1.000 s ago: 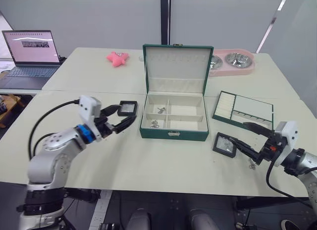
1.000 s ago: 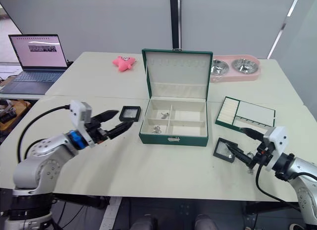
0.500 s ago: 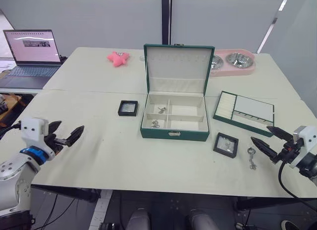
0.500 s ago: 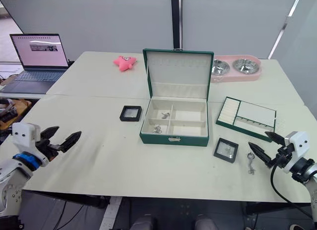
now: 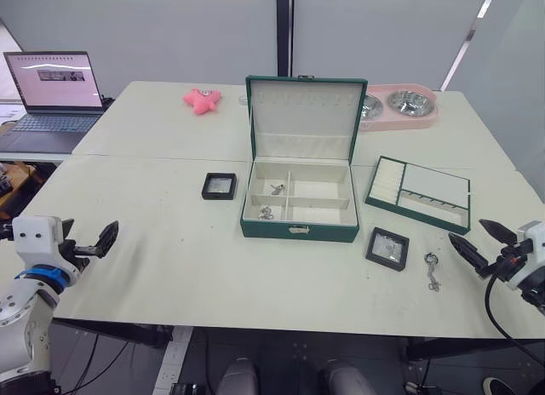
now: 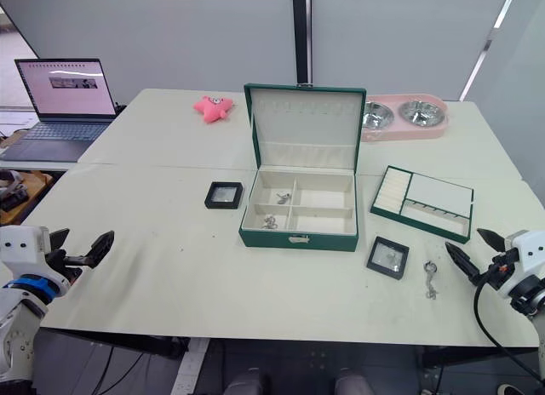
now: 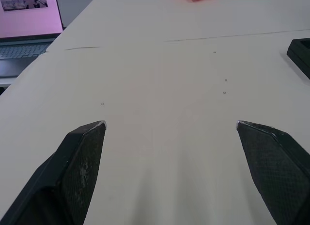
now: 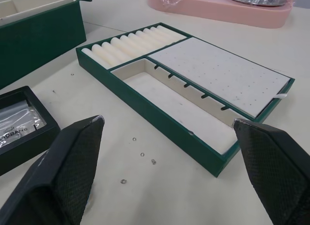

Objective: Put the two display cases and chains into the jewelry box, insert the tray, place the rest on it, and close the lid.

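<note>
Black fingers spread wide and empty on the left gripper (image 5: pixel 85 243), way out at the table's near-left edge. One case (image 5: pixel 220 186) sits just left of the open box (image 5: pixel 298 231); the other case (image 5: pixel 387 248) lies front-right of it, with a chain (image 5: pixel 432 271) beside. Right gripper (image 5: pixel 484 244), also spread and empty, looks much closer to that pair.

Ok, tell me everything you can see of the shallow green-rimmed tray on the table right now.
The shallow rectangular tray with a dark green rim and cream lining lies flat on the pale table, to the robot's right of the open dark green jewelry box and apart from it. The right wrist view shows a ribbed ring-roll strip at one end, a flat panel dotted with small holes, and a long trough with small dividers. Nothing lies in it; no gripper touches it.
</note>
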